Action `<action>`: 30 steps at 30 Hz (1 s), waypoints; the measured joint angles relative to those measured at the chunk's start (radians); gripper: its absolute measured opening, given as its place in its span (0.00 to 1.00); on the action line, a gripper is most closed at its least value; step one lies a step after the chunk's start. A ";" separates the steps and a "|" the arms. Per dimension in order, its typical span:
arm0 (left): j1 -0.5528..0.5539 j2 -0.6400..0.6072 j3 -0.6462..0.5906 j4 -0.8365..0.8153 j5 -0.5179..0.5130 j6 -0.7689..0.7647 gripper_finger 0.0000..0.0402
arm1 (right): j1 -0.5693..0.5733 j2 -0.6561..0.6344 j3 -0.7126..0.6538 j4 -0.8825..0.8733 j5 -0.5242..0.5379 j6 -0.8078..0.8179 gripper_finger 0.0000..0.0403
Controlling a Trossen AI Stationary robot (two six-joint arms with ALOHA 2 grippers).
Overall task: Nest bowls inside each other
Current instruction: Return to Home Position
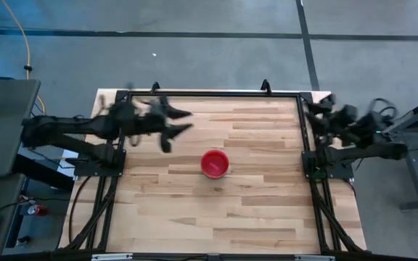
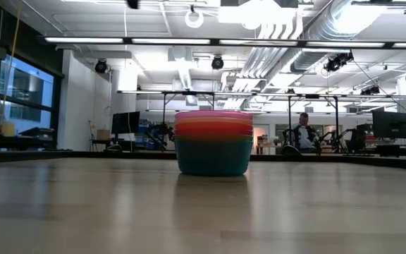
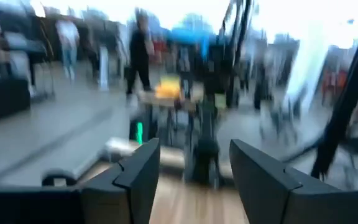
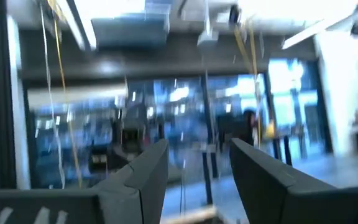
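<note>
The bowls stand nested in one stack near the middle of the table, base down on the wood; from above only the pink-red top bowl shows. In the low view the stack shows pink-red, orange and green-blue rims layered. My left gripper is open, up and to the far left of the stack, apart from it; its wrist view shows the open gripper facing the room. My right gripper is pulled back at the table's far right corner, and its wrist view shows it open.
A black frame runs along the table's far edge and sides. Bare wood lies all around the stack. In the low view a person sits far behind the table among desks and monitors.
</note>
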 joint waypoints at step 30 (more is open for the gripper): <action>0.014 -0.847 -0.396 0.151 -0.037 0.191 0.46 | 0.000 -0.203 0.000 -0.114 -0.021 -0.027 0.40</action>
